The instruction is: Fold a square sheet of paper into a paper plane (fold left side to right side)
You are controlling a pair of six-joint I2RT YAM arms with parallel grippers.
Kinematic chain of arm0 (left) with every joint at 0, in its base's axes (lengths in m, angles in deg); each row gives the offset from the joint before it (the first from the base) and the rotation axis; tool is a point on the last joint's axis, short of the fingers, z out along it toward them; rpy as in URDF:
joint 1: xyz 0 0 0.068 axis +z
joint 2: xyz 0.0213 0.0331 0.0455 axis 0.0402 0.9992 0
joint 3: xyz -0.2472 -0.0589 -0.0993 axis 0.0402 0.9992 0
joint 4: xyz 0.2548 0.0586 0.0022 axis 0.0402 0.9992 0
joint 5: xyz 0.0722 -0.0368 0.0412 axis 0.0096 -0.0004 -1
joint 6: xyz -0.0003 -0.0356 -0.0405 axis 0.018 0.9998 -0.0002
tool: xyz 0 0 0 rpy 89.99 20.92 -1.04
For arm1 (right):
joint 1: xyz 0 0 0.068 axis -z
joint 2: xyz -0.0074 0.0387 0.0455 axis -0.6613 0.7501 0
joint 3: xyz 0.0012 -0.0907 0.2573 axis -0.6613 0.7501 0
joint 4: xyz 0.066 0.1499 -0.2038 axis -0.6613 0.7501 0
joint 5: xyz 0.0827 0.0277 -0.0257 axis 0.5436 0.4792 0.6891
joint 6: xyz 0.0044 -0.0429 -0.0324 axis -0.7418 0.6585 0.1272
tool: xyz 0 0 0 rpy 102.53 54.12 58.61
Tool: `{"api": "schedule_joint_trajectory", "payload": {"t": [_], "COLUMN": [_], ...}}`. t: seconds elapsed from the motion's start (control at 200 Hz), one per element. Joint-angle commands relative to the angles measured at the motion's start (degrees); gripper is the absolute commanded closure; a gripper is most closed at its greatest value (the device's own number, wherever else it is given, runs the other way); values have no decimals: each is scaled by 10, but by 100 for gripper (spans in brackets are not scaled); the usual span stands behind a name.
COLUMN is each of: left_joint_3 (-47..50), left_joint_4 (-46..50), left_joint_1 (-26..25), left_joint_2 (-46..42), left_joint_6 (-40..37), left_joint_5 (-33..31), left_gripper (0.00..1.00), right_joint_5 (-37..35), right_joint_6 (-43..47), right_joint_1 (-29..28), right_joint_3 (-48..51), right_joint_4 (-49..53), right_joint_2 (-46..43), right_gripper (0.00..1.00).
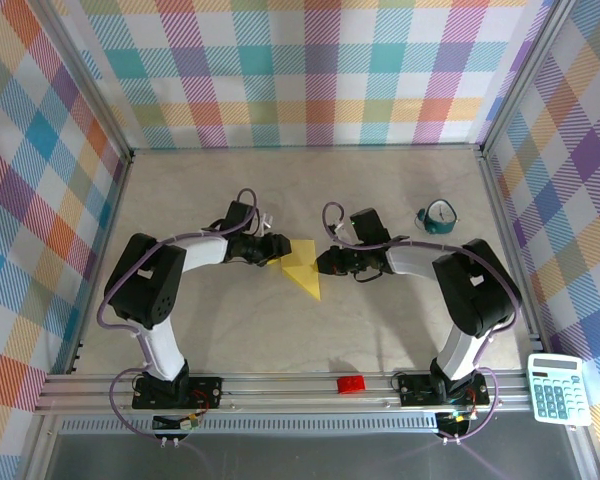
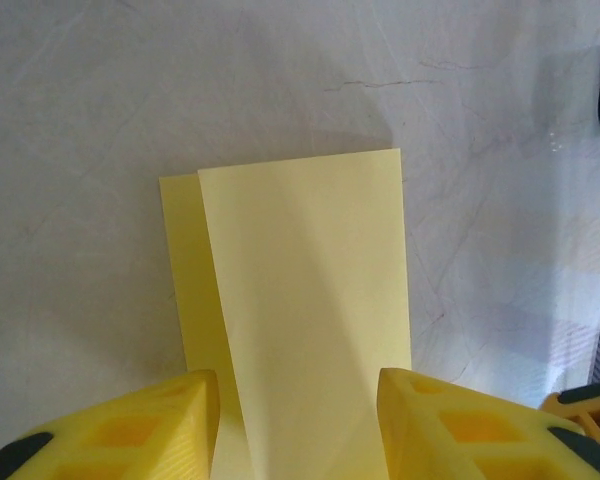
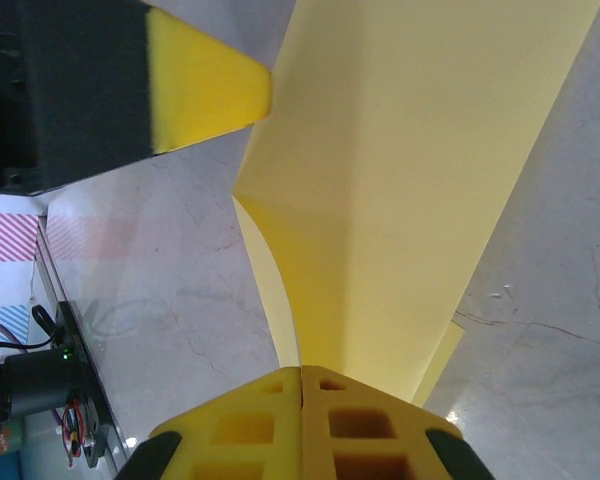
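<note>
The square sheet of paper (image 1: 302, 268) lies mid-table, yellow and partly folded over itself, with a lower layer peeking out along one edge (image 2: 178, 270). My left gripper (image 1: 277, 250) is open and low over it. Its yellow fingers (image 2: 170, 430) stand wide apart on either side of the folded sheet (image 2: 305, 300). My right gripper (image 1: 326, 262) comes in from the other side. Its fingertips (image 3: 302, 400) are pressed together on the raised upper layer (image 3: 400, 200), which curves up from the table to them. One left finger (image 3: 205, 80) shows in the right wrist view.
A teal ring-shaped object (image 1: 437, 218) sits at the back right. A small red brick (image 1: 351, 384) rests on the front rail, with a calculator (image 1: 557, 389) at the front right corner. Checked walls enclose the table on three sides.
</note>
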State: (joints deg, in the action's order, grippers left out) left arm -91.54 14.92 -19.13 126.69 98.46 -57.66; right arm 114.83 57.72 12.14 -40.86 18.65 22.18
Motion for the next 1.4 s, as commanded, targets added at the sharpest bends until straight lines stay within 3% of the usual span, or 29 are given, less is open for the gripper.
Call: {"api": "schedule_joint_trajectory", "payload": {"t": [0.0, 0.21, 0.375, 0.61, 0.775, 1.03, 1.39], "left_joint_3": [-22, -29, -23, -5, -3, -11, -22], "left_joint_4": [27, 27, 27, -10, -31, -16, -4], "left_joint_1": [5, 5, 5, -2, -10, -15, -17], "left_joint_2": [14, 15, 0, -27, -35, -37, -39], "left_joint_6": [-18, -16, -6, 55, 84, 86, 84], "left_joint_5": [21, 23, 21, 13, 18, 21, 30], "left_gripper": [58, 82, 94, 99, 100, 100, 100], "right_joint_5": [3, -7, -48, -147, -284, -461, -558], "right_joint_6": [-5, -6, 9, 15, 16, 7, 30], "right_joint_1": [3, 6, 8, -4, -92, -236, -270], "right_joint_3": [9, 13, 11, -2, -33, -113, -170], "right_joint_4": [-24, -16, 37, 144, 212, 263, 267], "right_joint_2": [-16, -20, -46, -118, -137, -51, 38], "right_gripper": [100, 100, 83, 69, 60, 49, 47]}}
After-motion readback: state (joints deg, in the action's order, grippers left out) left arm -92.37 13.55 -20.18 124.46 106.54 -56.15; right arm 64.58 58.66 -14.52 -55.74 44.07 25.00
